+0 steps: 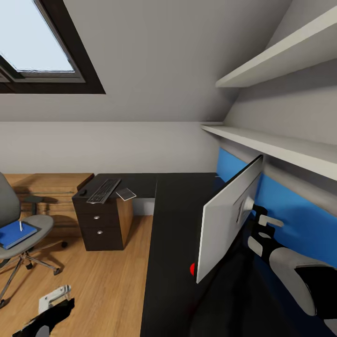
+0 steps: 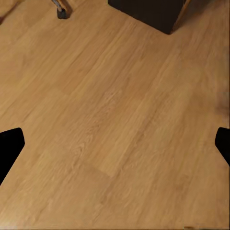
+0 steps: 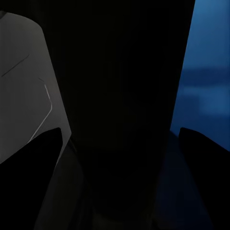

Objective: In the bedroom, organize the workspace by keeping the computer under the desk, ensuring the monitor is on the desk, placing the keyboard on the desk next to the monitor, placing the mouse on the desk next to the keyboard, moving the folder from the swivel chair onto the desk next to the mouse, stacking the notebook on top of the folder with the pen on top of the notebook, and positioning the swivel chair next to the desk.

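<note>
Monitor (image 1: 229,215) hides right jaws, perhaps open

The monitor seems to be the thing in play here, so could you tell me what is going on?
The right gripper is reaching behind the monitor, which stands on the black desk; whether it has a grip is unclear. The left gripper hangs open and empty over the wood floor. The keyboard, mouse and notebook lie at the desk's far end. The blue folder, with the pen on it, is on the swivel chair.
</note>
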Tool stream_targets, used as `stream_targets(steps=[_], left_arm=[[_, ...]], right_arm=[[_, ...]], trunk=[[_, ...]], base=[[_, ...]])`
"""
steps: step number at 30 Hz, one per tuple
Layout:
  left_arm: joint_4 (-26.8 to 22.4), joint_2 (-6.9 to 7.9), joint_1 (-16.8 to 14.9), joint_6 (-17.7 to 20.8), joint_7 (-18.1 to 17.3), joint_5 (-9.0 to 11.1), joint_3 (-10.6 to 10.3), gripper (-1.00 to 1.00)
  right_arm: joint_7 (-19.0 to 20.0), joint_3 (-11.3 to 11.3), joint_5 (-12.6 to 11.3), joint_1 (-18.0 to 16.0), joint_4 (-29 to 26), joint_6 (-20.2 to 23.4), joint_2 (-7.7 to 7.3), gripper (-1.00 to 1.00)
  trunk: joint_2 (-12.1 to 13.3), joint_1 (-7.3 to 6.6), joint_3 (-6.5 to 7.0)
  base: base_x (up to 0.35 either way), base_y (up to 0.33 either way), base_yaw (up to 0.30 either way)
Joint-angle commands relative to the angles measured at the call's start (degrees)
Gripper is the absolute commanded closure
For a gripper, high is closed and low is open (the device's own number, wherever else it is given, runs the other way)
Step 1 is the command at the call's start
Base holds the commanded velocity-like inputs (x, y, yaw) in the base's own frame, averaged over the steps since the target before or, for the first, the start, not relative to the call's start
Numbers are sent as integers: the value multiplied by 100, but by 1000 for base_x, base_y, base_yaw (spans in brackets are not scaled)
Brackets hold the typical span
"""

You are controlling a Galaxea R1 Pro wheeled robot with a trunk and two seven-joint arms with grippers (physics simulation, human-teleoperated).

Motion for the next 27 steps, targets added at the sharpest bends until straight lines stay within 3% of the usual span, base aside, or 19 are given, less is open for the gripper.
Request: stream_targets(steps=[1, 2, 4, 5, 8, 11, 15, 16, 17, 27], left_arm=[[-276, 9, -4, 251, 41, 116, 97, -100], [-747, 18, -8, 638, 45, 236, 237, -100], [-1363, 27, -12, 1061, 51, 442, 362, -100], [-1906, 27, -14, 1337, 53, 700, 441, -100], [-2134, -39, -15, 1467, 60, 886, 492, -100], [-2050, -298, -15, 1464, 59, 826, 416, -100], [-1991, -440, -15, 1430, 68, 527, 388, -100], [-1988, -448, -15, 1429, 70, 489, 386, -100], [-1981, -479, -15, 1422, 77, 285, 379, -100], [-1995, -476, -15, 1424, 69, 247, 379, -100]], right_arm=[[-22, 172, -93, -1, 12, -16, 0, 100], [-22, 172, -93, -1, 12, -15, 0, 100], [-22, 175, -93, -1, 12, -15, 0, 100], [-22, 179, -91, -1, 12, -14, 0, 100], [-24, 180, -86, -1, 12, -11, 3, 100], [-26, 181, -84, -1, 12, -7, 1, 100], [-23, 181, -84, -1, 7, 3, 0, 100], [-22, 181, -84, -1, 7, 5, 0, 100], [-29, 188, -84, -1, 3, 11, 0, 100], [-31, 191, -84, -1, 3, 3, 7, 100]], trunk=[[-4, 1, -9], [-4, 1, -9], [-4, 1, -9], [-4, 1, -9], [-4, 1, -9], [-4, 1, -9], [-4, 1, -9], [-4, 1, -9], [-4, 1, -9], [-4, 1, -9]], base=[[0, 0, 0], [0, 0, 0], [0, 0, 0], [0, 0, 0], [0, 0, 0], [0, 0, 0], [0, 0, 0], [0, 0, 0], [0, 0, 0], [148, 0, 0]])
